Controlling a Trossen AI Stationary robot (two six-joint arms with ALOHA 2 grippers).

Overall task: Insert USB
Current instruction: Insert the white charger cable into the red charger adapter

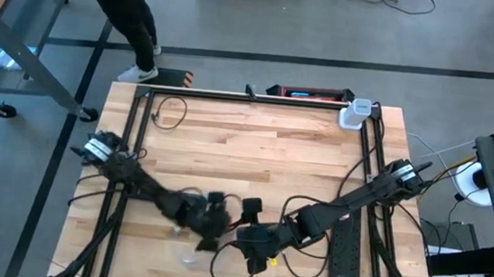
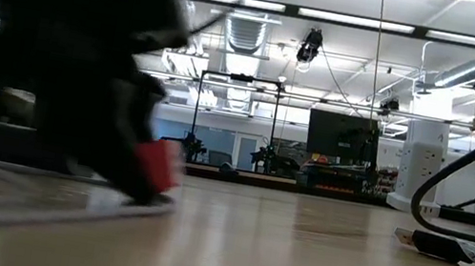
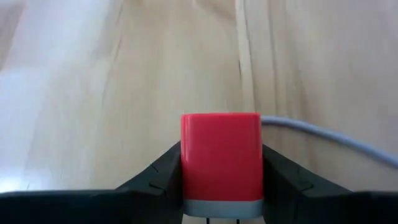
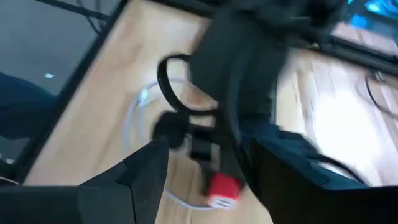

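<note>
From above, you see both arms reaching in over the near middle of the desk (image 1: 255, 148). The left gripper (image 1: 212, 221) sits low at the front of the desk, blurred, and the right gripper (image 1: 260, 242) is just beside it, toward the right arm's side. A black power strip (image 1: 345, 250) lies beyond the right gripper, along the desk's right edge, and a white adapter (image 1: 353, 114) stands at the far right corner, well apart from both grippers. A person (image 1: 119, 8) stands past the far left corner.

At desk level, the left gripper (image 2: 133, 149) fills the near side as a dark blur, and the red charger (image 2: 157, 166) shows at its tip, close above the wood. A grey cable (image 2: 32, 205) trails along the desk under it. Off to the far side a black plug (image 2: 436, 246) lies flat on the desk.

In your left wrist view, the gripper (image 3: 221, 165) is closed on the charger (image 3: 221, 163): its two dark fingers (image 3: 158, 171) press the red block's sides, with the cable (image 3: 323, 134) running off beside it.

In your right wrist view, the right gripper (image 4: 205, 171) stands wide apart, holding nothing. Ahead of it the charger (image 4: 222, 190) hangs from the left gripper (image 4: 214, 149), just above the looped cable (image 4: 140, 109).
</note>
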